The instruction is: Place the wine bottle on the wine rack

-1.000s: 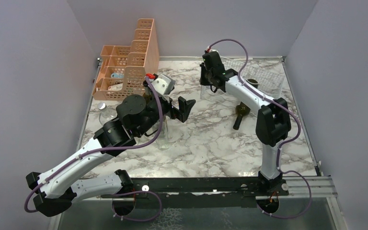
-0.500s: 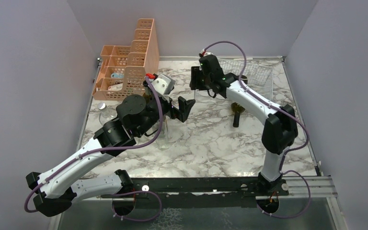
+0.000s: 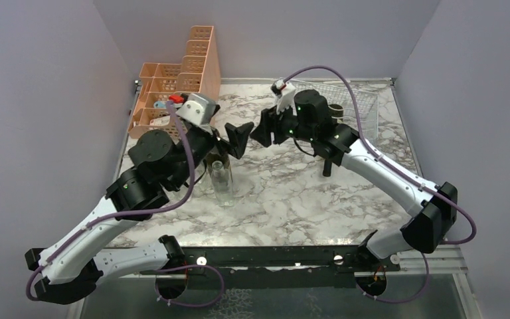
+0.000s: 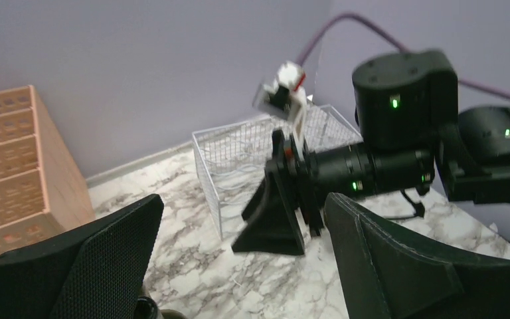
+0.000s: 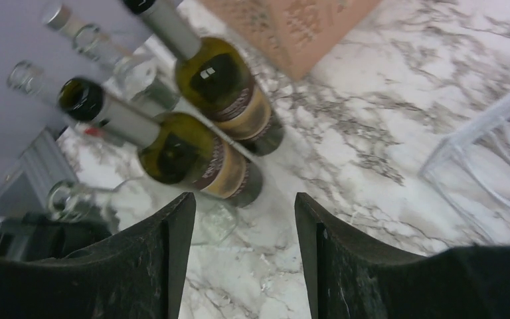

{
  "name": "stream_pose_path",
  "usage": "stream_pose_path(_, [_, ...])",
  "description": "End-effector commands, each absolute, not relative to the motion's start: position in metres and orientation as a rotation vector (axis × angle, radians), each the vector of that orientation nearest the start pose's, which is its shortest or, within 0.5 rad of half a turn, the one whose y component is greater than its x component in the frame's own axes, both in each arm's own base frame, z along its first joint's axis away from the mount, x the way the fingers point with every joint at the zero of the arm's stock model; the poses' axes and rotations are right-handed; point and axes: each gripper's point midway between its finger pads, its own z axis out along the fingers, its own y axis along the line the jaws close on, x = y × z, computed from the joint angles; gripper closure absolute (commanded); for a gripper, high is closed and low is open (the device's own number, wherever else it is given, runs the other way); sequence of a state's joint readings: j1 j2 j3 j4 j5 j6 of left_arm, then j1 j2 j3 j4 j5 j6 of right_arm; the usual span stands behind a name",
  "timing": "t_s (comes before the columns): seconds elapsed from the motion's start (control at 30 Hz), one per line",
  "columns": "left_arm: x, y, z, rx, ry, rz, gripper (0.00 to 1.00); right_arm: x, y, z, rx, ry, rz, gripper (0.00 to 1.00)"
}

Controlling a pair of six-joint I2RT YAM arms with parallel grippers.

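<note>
Right pincer point(image 5: 242, 203) is part open w/ nothing btwn its fingers. It points away from the wine rack point(image 3: 362, 106) toward two upright green bottles. The wine bottle point(image 5: 196, 159) nearest its line stands on the tabletop point(image 3: 292, 199), well apart from the rack. A second wine bottle point(image 5: 226, 86) stands just beside it, farther from the rack. Left pincer point(image 3: 240, 138) is spread and also empty, and faces the right one at close range on the side away from the rack. A third dark bottle point(image 3: 329, 161) lies in the rack with its neck out the front, partly under the right forearm.

Risks:
- The two pincers are near each other and prob. clash if both advance.
- Closing on the nearer bottle could knock its neighbour or the clear glass bottle point(image 3: 222, 178) over.
- Smooth round glass may slip or swing in the pinch.
- A forearm sweep back to the rack could knock the lying bottle.
- The thin wire rack looks light and may shift under a hard set-down.

The tabletop is flat, white-grey marble pattern. Lilac walls point(image 3: 272, 33) close three sides. A peach organizer point(image 3: 186, 73) sits in the far corner opposite the rack.
</note>
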State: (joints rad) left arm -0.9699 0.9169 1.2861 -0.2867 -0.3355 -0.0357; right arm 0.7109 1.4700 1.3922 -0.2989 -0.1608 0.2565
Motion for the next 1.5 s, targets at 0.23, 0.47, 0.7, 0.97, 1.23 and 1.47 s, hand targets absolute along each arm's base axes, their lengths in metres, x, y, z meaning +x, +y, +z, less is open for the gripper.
stream_pose_path(0.23, [0.201, -0.149, 0.517, 0.24, 1.298, -0.495, 0.01, 0.219, 0.415, 0.294, -0.972, 1.703, 0.932, 0.37])
stream_pose_path(0.47, [0.197, -0.14, 0.518, 0.231, 1.284, -0.494, 0.01, 0.204, 0.438, 0.281, -1.06, 1.674, 0.92, 0.31])
stream_pose_path(0.7, [0.196, -0.138, 0.514, 0.228, 1.29, -0.489, 0.01, 0.207, 0.463, 0.269, -1.092, 1.649, 0.914, 0.33])
stream_pose_path(0.97, [0.195, -0.139, 0.509, 0.23, 1.306, -0.499, 0.01, 0.209, 0.473, 0.262, -1.108, 1.591, 0.889, 0.58])
stream_pose_path(1.23, [0.197, -0.145, 0.491, 0.245, 1.347, -0.501, 0.01, 0.207, 0.449, 0.28, -1.05, 1.539, 0.846, 0.88])
stream_pose_path(1.47, [0.196, -0.162, 0.475, 0.31, 1.369, -0.543, 0.01, 0.213, 0.384, 0.294, -0.852, 1.597, 0.717, 0.94])
